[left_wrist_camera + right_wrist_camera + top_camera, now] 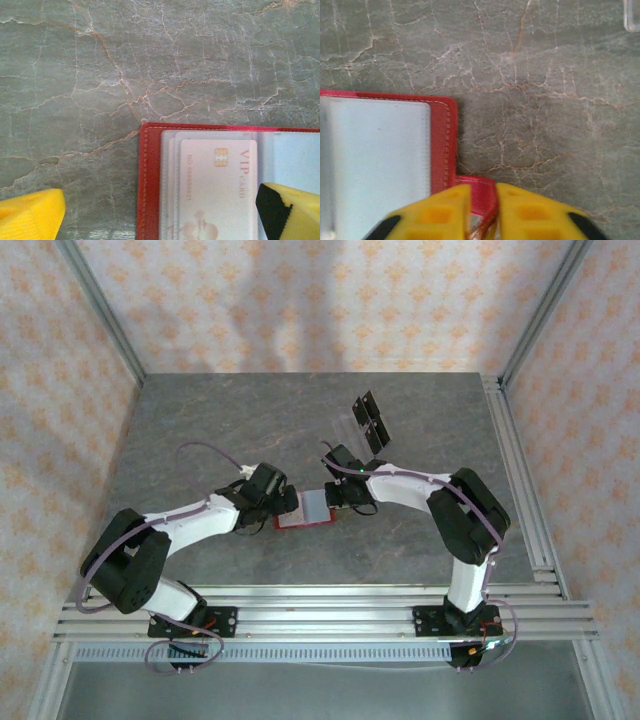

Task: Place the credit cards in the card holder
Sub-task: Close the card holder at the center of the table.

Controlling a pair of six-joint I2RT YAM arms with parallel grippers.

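Note:
The red card holder [305,511] lies open and flat on the table between my two grippers. In the left wrist view a pale credit card [217,185] with a gold chip and "VIP CARD" lettering sits in a clear sleeve inside the holder's red edge [149,175]. My left gripper [160,212] is open, one yellow finger on the table to the left and one over the holder's middle. My right gripper [482,210] is shut, pinching the holder's small red clasp tab [482,192] beside its pale grey right page [375,160].
Behind the right arm, a clear stand with small black plates [370,420] sits on the grey marbled table; its clear corner [632,20] shows in the right wrist view. Aluminium rails [520,470] run along the right and near edges.

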